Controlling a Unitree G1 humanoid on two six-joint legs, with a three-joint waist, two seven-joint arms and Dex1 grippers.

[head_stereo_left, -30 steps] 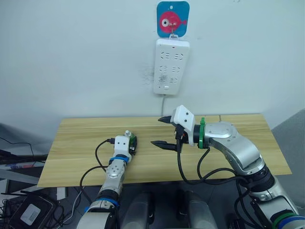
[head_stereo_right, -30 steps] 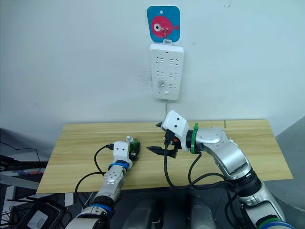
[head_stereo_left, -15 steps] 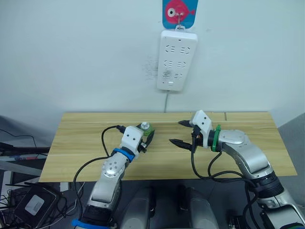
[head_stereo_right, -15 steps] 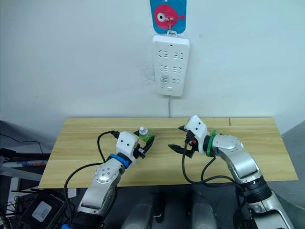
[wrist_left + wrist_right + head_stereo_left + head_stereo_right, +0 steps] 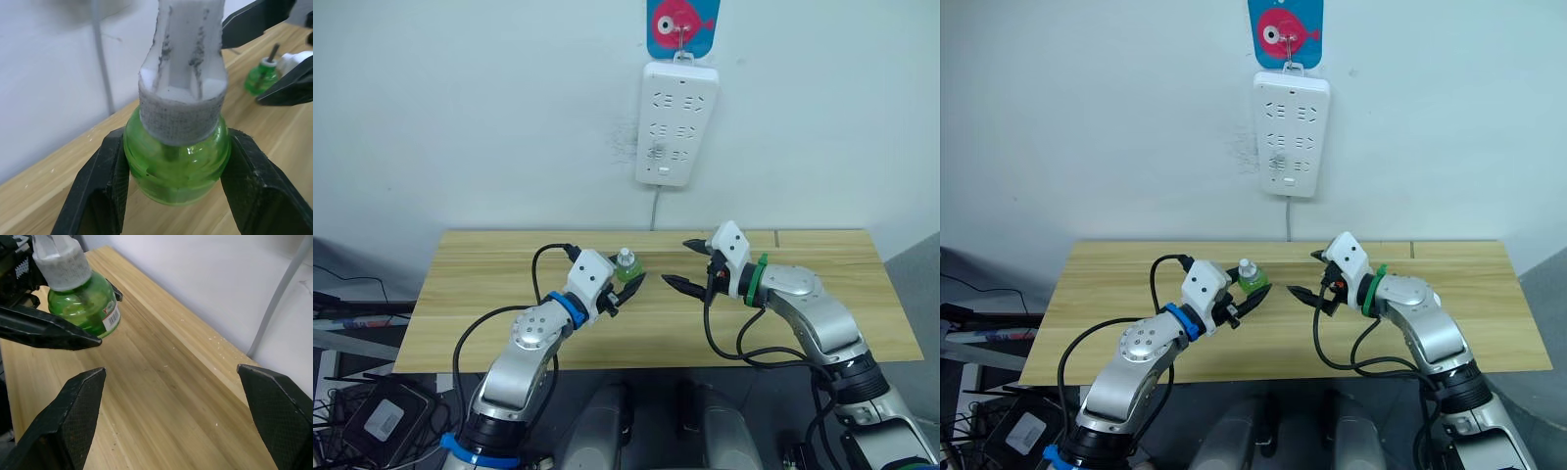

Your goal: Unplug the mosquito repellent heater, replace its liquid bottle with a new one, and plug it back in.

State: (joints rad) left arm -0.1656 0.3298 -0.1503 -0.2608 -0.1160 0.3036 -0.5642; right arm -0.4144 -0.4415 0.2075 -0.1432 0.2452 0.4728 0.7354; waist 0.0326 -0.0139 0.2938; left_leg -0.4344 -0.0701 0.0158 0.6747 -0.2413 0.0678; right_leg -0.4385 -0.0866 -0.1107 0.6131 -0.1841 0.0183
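Green liquid bottle (image 5: 175, 164), round, see-through plastic with a white-grey cap, sits squeezed between the two black fingers (image 5: 105, 188) of the left hand (image 5: 625, 286), which is closed on its sides. The bottle is held up above the wooden tabletop (image 5: 489, 294), near its middle. Facing it, the right hand (image 5: 687, 264) hangs close by with its fingers spread wide and nothing in them. In the left wrist view, a second green bottle (image 5: 260, 78) rests on the tabletop further off. A long white power strip (image 5: 675, 122) hangs on the wall under a blue card with a pink fish (image 5: 682, 24).
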